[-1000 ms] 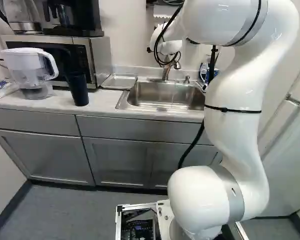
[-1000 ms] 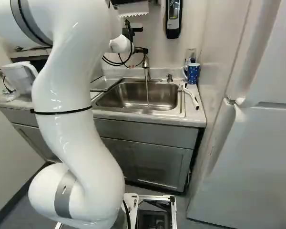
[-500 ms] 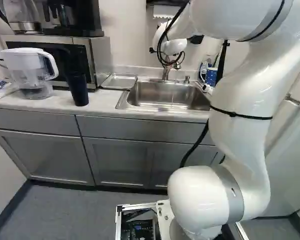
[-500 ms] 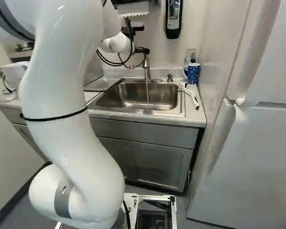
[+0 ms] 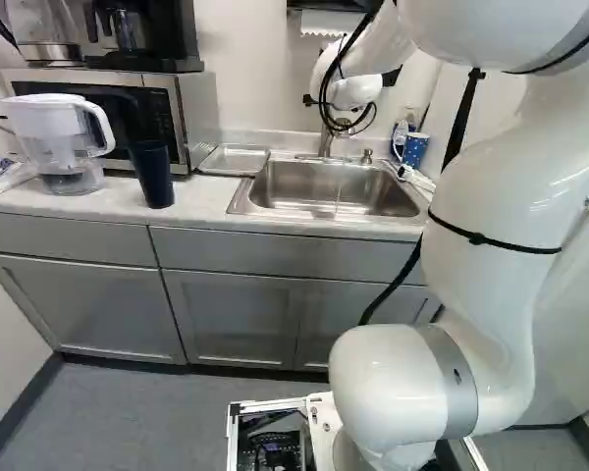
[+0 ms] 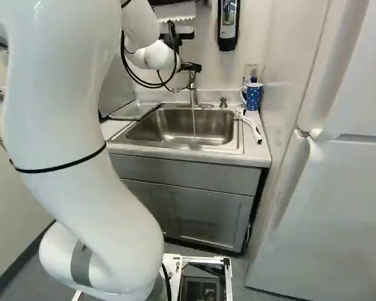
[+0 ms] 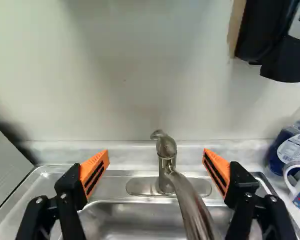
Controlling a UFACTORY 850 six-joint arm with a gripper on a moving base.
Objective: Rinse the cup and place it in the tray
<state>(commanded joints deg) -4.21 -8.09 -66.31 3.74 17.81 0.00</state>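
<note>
Pincer, upper centre of the right base view, gapes, the faucet showing between its 2 fingers; water runs. Blue mug sits upper right there; dark cup, upper left of the left base view, near the tray.

My arm rises in a bend from its lowest joint, standing left of the faucet in the right base view and right of it in the left base view; its upper part leaves both views. My white wrist sits just left of and above the faucet in the right base view. Gripper: spread wide, one finger to either side of the faucet in the wrist view, orange pads angled, faces apart, nothing pinched.
</note>
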